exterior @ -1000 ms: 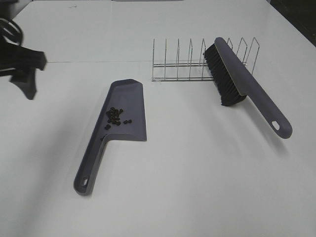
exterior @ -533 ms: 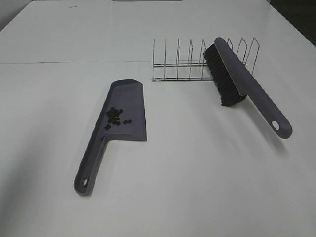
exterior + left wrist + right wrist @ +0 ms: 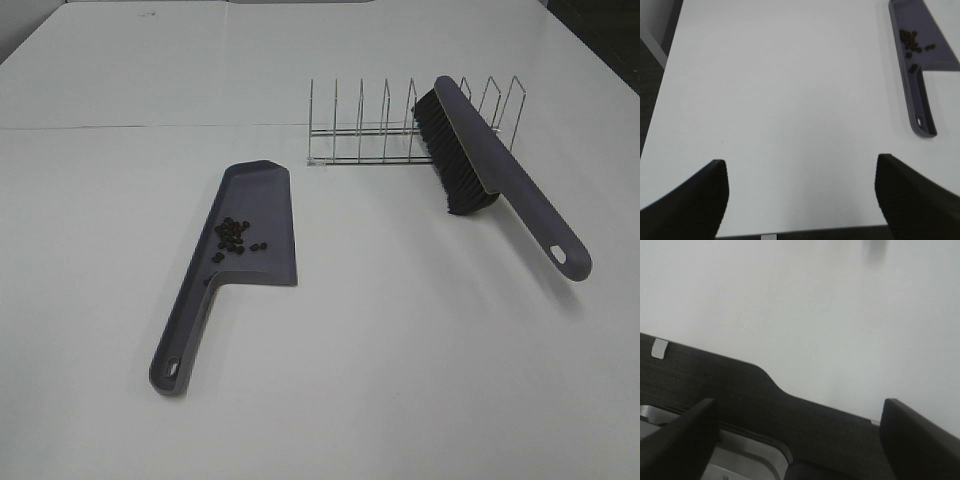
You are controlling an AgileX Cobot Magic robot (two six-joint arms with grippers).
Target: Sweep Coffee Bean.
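A grey-purple dustpan lies on the white table left of centre, with several dark coffee beans inside near its handle. It also shows in the left wrist view, beans in it. A grey-purple brush with black bristles leans on the wire rack. Neither gripper shows in the high view. My left gripper is open and empty over bare table, far from the dustpan. My right gripper is open and empty at the table's edge.
The wire rack stands at the back, right of centre. In the right wrist view a dark table border and a metal part lie below the fingers. The left wrist view shows the table's edge and dark floor.
The left arm, seen at the far left of the high view a second ago, has withdrawn out of that view. Dustpan, beans and brush have not moved.
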